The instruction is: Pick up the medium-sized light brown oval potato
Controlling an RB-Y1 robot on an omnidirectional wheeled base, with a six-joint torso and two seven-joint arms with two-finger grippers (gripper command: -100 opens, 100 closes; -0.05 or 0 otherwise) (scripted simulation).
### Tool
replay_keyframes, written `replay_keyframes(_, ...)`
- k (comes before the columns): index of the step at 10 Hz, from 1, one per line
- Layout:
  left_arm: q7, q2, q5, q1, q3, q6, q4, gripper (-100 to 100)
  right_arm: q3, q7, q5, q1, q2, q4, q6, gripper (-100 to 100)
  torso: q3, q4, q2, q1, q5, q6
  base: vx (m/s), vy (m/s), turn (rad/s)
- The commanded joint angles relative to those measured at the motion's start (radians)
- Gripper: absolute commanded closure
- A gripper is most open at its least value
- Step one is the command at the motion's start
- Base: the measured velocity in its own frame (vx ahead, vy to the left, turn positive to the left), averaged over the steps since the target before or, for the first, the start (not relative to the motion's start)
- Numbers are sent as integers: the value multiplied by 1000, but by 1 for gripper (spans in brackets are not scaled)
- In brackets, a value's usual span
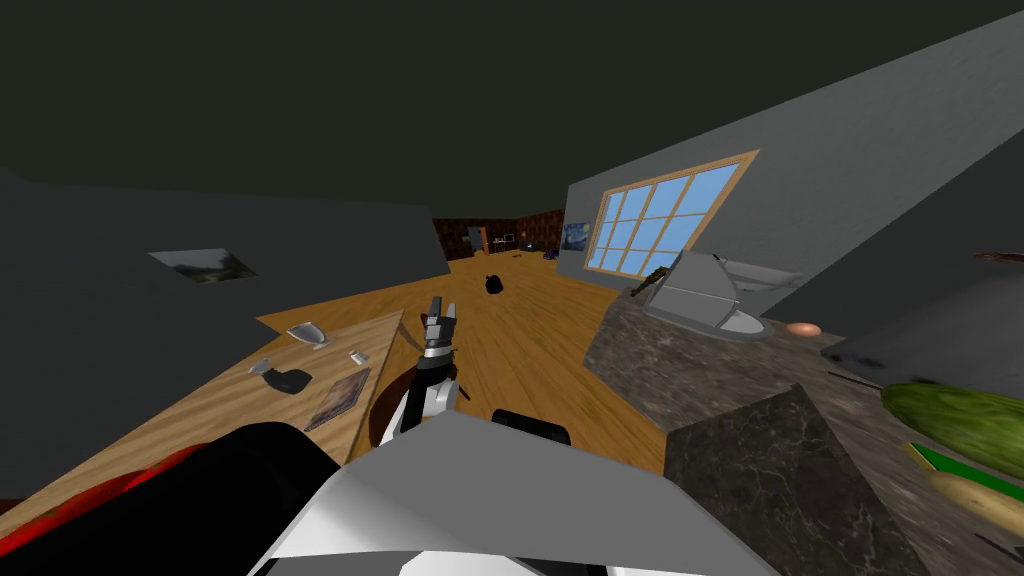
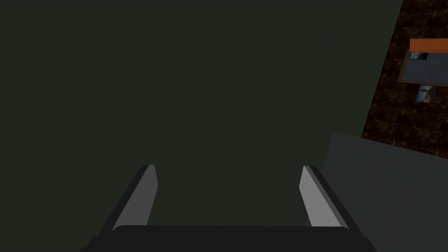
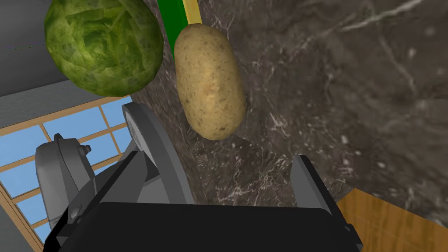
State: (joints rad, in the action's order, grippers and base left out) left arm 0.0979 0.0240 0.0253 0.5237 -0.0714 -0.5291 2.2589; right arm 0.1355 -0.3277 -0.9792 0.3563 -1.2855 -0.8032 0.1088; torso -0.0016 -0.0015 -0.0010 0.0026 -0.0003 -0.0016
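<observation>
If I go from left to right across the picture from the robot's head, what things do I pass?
Wall picture → grey bowl → left claw → black thing on the floor → window → small brown oval → potato.

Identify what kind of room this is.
Probably a kitchen in an open-plan house: a dark marbled countertop holding a potato and a leafy green head, with a wooden table across the wood floor.
</observation>
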Motion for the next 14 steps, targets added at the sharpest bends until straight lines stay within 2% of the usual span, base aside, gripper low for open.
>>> replay_keyframes(1, 0, 0, 0, 0, 0, 0, 0, 0, 12, 12, 5, 32, -27, -2, -16, -100, 0, 0, 0, 0, 0, 0, -80, 73, 110)
replay_keyframes(2, 0, 0, 0, 0, 0, 0, 0, 0, 12, 12, 5, 32, -27, -2, -16, -100, 0, 0, 1, 0, 0, 0, -60, 46, 27)
replay_keyframes(3, 0, 0, 0, 0, 0, 0, 0, 0, 29, 23, 7, 64, -49, 16, -18, -100, 0, 0, 0, -2, -1, 0, -63, 41, 154)
replay_keyframes(5, 0, 0, 0, 0, 0, 0, 0, 0, 49, 35, 3, 89, -68, 45, -9, -100, 0, 0, -1, -3, -1, -1, -66, 32, 195)
replay_keyframes(8, 0, 0, 0, 0, 0, 0, 0, 0, 59, 41, -2, 98, -75, 64, 1, -100, -1, 0, -3, -7, -2, 0, -22, -10, 48)
replay_keyframes(9, 0, 0, 0, 0, 0, 0, 0, 0, 75, 49, -13, 106, -82, 94, 21, -100, -2, -1, -4, -7, -2, 0, -17, -33, 191)
replay_keyframes(14, 0, 0, 0, 0, 0, 0, 0, 0, 93, 58, -30, 107, -82, 134, 53, -100, -3, -1, -5, -10, -3, 0, -3, -43, 76)
